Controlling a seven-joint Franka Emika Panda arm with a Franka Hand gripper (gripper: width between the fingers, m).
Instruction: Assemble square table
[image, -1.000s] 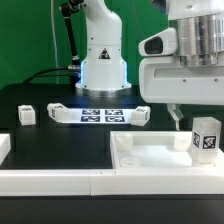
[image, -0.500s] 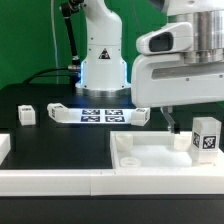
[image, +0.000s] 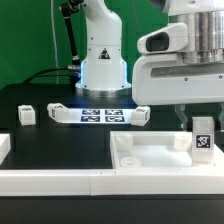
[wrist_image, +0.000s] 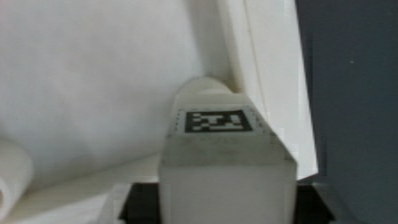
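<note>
Exterior, surroundings: marker board (image: 100, 113) at bench (image: 60, 145) rear, loose legs (image: 27, 115) on either side of it.
Exterior, table top (image: 150, 157): toward the exterior view's right.
Exterior, gripper (image: 201, 127): lowered over upright leg (image: 202, 142) on table top.
Wrist, gripper: clamped on both sides of upright leg (wrist_image: 222, 165), close beside raised rim (wrist_image: 267, 60).

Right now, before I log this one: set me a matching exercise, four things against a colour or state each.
Things:
1 top
2 marker board
3 hand
4 table

States:
A black
B carries several tags
C gripping a leg
D white, raised rim

Pairs: 1-D; 2-B; 3-C; 4-A.
</note>
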